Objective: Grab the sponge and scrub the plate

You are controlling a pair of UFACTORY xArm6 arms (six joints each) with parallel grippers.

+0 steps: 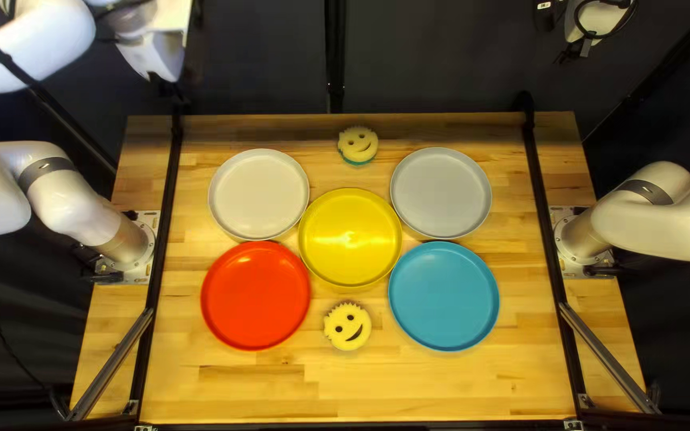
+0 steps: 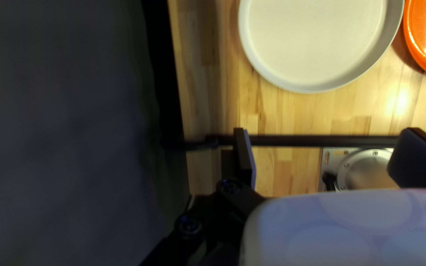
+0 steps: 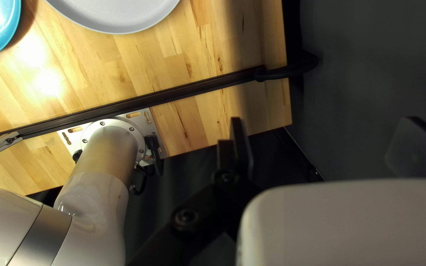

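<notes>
Wooden tbl [image 1: 441, 383] w/ 5 plates [image 1: 350, 238], 2 sponges [image 1: 347, 326]; L end effector [image 1: 168, 89] & R end effector [image 1: 575, 49] both spread.

A middle plate [image 1: 350, 237] lies on the table [image 1: 433, 383] at frame centre, a far sponge [image 1: 358, 145] behind it, a near sponge [image 1: 347, 326] before it, and an upper-left plate [image 1: 259, 194], lower-left plate [image 1: 255, 295], upper-right plate [image 1: 441, 192] and lower-right plate [image 1: 443, 295] around it.
</notes>
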